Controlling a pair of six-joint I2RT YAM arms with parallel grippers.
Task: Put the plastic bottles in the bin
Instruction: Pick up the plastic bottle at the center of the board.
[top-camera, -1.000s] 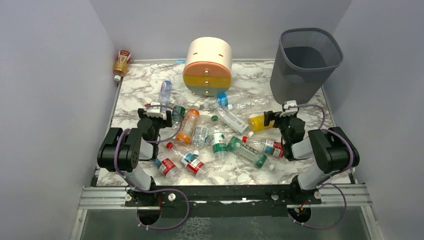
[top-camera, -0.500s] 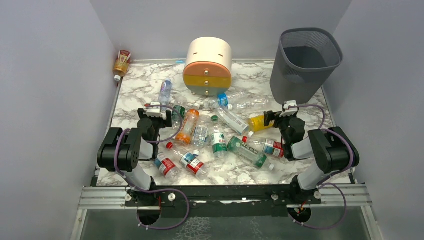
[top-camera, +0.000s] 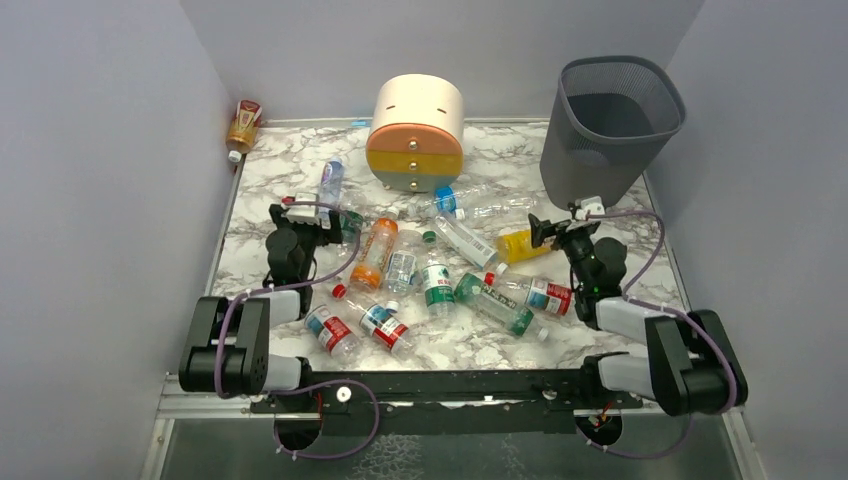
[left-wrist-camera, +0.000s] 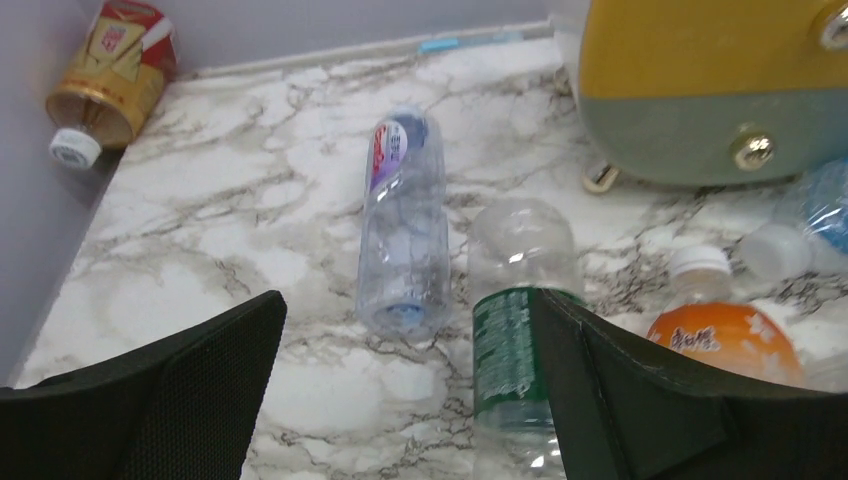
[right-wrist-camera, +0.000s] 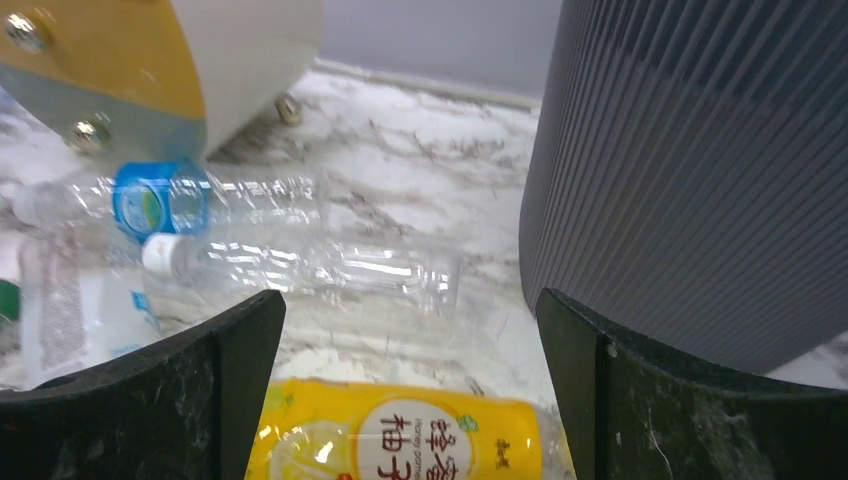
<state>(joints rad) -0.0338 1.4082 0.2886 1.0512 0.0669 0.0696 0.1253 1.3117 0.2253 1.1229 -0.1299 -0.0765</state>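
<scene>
Several plastic bottles (top-camera: 437, 284) lie scattered on the marble table. The bin (top-camera: 592, 160), dark grey mesh, stands at the back right and fills the right of the right wrist view as a ribbed wall (right-wrist-camera: 700, 170). My left gripper (top-camera: 303, 214) (left-wrist-camera: 408, 340) is open over bare marble; a clear purple-labelled bottle (left-wrist-camera: 403, 225) lies just ahead and a green-labelled bottle (left-wrist-camera: 515, 340) rests by the right finger. My right gripper (top-camera: 557, 226) (right-wrist-camera: 410, 330) is open, with a yellow bottle (right-wrist-camera: 400, 435) lying crosswise between its fingers, untouched.
A round cream-orange-yellow drawer unit (top-camera: 417, 132) stands at the back centre. A brown bottle (top-camera: 242, 126) leans in the back left corner. Clear bottles (right-wrist-camera: 330, 265) lie between the drawer unit and the bin. An orange bottle (left-wrist-camera: 725, 340) lies right of the left gripper.
Both arms have moved their elbows outward and toward the front edge of the table. The left gripper has slid slightly forward and left; the right one has edged toward the bin. Both stay open.
</scene>
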